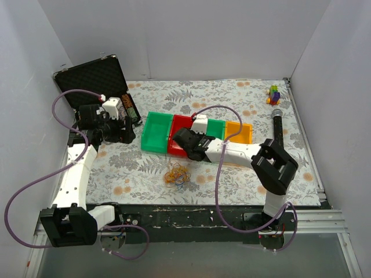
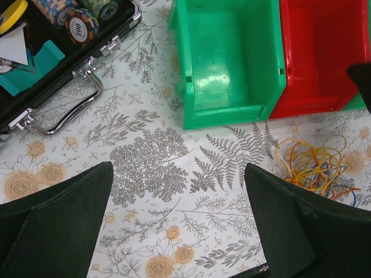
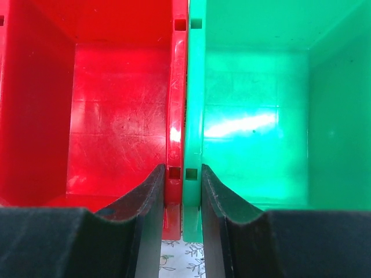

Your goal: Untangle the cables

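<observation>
The cables (image 1: 177, 174) are a small clump of thin orange, yellow, red and blue loops lying on the floral cloth in front of the bins; in the left wrist view the cables (image 2: 316, 165) lie just right of the right finger. My left gripper (image 1: 114, 132) (image 2: 178, 174) hovers wide open over bare cloth, left of the clump, with nothing between its fingers. My right gripper (image 1: 191, 146) (image 3: 182, 172) is behind the clump at the bins' front. Its jaws are closed on the adjoining walls of the red bin (image 3: 116, 116) and a green bin (image 3: 255, 121).
A row of bins runs green (image 1: 157, 132), red (image 1: 181, 124), green (image 1: 216, 127), orange (image 1: 239, 132). An open black case (image 1: 93, 78) holding poker chips (image 2: 78, 26) stands at the back left. A black microphone (image 1: 277, 124) and a small toy (image 1: 273, 94) lie at the far right.
</observation>
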Controlling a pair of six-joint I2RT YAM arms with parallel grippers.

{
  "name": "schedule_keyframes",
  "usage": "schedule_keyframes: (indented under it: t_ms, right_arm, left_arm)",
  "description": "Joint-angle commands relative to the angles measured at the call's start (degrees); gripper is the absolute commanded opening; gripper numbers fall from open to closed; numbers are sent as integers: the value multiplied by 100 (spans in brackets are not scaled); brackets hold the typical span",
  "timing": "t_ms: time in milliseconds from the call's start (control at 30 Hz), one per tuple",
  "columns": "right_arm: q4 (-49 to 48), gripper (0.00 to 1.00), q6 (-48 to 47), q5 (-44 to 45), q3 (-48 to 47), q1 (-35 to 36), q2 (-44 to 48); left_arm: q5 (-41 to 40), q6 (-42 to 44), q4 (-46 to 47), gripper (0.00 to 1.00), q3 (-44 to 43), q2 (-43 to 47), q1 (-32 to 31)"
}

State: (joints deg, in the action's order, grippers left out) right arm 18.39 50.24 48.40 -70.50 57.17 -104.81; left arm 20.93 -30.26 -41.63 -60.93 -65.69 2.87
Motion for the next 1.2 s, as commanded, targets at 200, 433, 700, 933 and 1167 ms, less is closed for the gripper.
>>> schedule_keyframes:
  t_ms: [200,433,700,933,1167]
  right_arm:
    - [-1522,15,-1402,-894,1344,163,655]
    - [-1129,19,-859,-754,1145,172,524]
    - [-407,55,-611,-463,397,181,768]
    - [-828,66,-1454,-875,853,532,2156]
    - [-2479,64,-2044,-2606,2890,1007,3502]
  left_arm:
    - [-1,231,-179,98,239,364,29]
    - [17,143,-135,98,248,285,29]
    - [34,152,-328,98,64,250,29]
    - [770,169,-811,98,-323,276,20]
    - [1503,415,-742,98,1,268,-611]
